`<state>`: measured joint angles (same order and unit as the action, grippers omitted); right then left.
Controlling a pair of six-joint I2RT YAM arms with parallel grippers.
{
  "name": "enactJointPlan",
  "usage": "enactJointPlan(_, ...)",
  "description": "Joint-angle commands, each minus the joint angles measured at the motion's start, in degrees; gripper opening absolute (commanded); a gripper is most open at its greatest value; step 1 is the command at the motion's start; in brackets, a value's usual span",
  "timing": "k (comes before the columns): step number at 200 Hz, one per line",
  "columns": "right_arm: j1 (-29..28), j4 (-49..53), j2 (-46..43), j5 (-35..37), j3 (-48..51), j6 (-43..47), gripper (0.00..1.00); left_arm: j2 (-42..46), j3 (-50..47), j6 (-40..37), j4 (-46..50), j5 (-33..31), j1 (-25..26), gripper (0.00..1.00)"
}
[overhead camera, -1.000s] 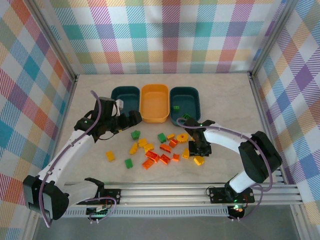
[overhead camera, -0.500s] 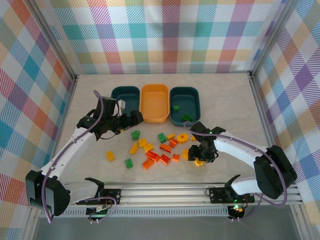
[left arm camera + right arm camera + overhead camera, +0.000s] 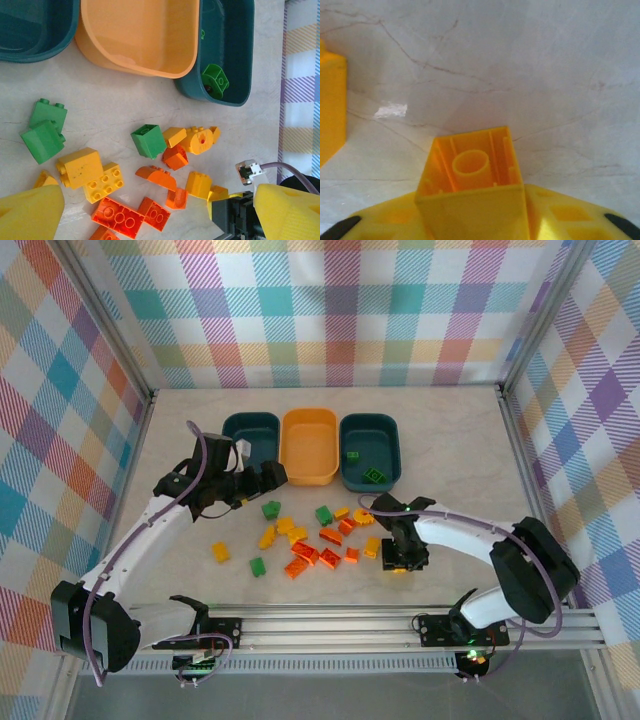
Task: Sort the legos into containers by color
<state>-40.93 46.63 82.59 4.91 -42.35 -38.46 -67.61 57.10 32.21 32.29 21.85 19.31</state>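
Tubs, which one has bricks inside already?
The dark teal tub on the right, with green bricks in it. The other teal tub and the yellow-orange tub between them look empty.

Marble tabletop [image 3: 460,430], plaid walls [image 3: 340,310]

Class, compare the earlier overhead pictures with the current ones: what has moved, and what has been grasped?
The right claw slid toward the near edge of the table onto a yellow lego and closed on it. The left claw, open, edged slightly toward the tubs. Tubs and loose legos stayed put.
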Motion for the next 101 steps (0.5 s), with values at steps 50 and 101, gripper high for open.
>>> enactJointPlan(50,-1.06,6.64,-8.58,6.92,-9.2,1.65,0.18,2.88,-2.5,3.68,1.85,-9.85,-1.06,0.97)
enactJointPlan(101,-1.26,-5.81,11.4,2.64,-34.43,12.54,0.18,3.06,-7.45,9.62,2.71,-13.69,-6.79,0.97)
